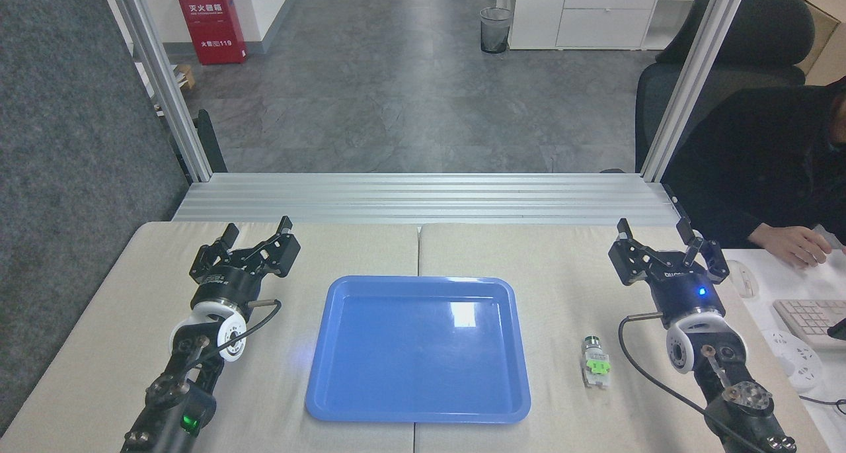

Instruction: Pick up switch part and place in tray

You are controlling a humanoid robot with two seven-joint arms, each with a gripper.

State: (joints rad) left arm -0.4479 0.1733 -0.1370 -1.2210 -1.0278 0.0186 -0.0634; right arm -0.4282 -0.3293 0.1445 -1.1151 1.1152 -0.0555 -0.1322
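Both arms reach up from the near edge over the beige table [562,254], the left gripper [254,231] and the right gripper [654,231] both spread wide with nothing in them. The switch part [595,362] lies flat on the table just right of the blue tray [317,373], apart from its rim and nearer than the right gripper. At the far right a person's hand [796,245] rests by a keyboard [809,317] that's cut off by the frame edge.

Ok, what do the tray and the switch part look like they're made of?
The tray: likely glossy blue plastic; it mirrors a bright window patch. The switch part: seemingly white plastic body with a green block and a dark, metallic-looking round end, too small to confirm.
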